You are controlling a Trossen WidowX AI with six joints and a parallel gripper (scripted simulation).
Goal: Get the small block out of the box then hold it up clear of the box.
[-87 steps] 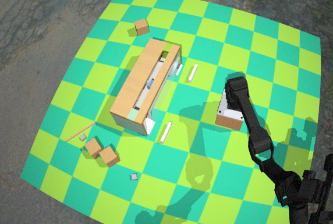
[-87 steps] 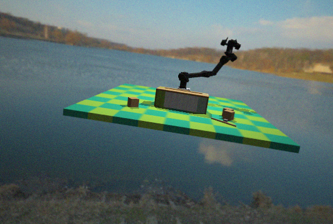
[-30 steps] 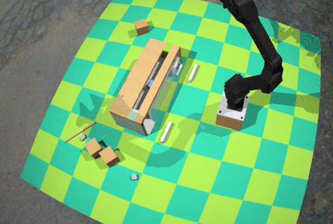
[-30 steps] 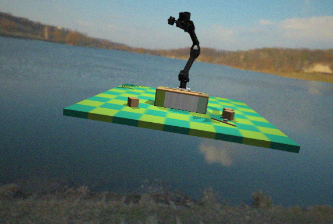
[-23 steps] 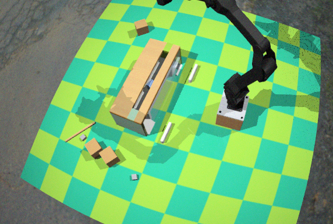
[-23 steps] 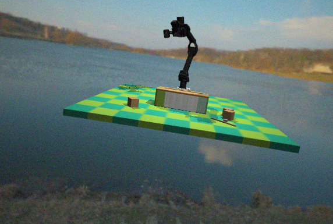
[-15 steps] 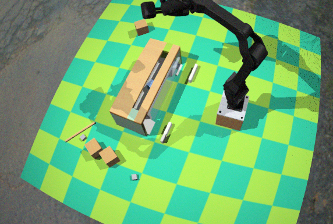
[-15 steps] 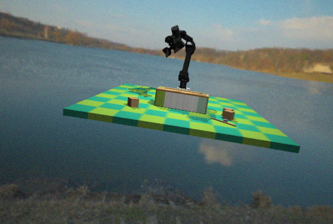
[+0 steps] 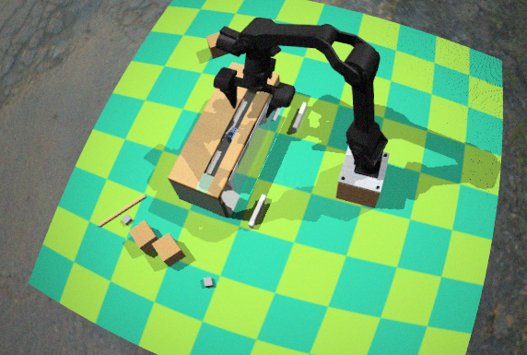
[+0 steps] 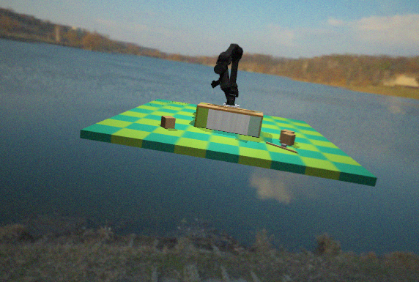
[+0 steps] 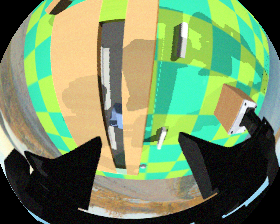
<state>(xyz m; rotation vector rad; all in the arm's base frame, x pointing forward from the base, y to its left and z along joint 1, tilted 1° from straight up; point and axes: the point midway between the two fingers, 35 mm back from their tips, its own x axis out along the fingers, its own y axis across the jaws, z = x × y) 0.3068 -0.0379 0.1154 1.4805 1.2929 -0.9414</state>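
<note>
The wooden-topped box stands upright on the checkered table, with a long slot in its top and a clear front facing the arm's base. The small blue block shows through the slot, about midway along, partly shaded. Pale strips lie along the slot on either side of it. My gripper is open and empty, pointing down above the box toward its far end in the top view. How high the fingertips are above the top is hard to tell. The block is hidden in the exterior view.
Two white bars lie before the clear front. Two brown cubes, a thin stick and small grey cubes lie beyond the box's near end. Another brown cube sits beyond the far end.
</note>
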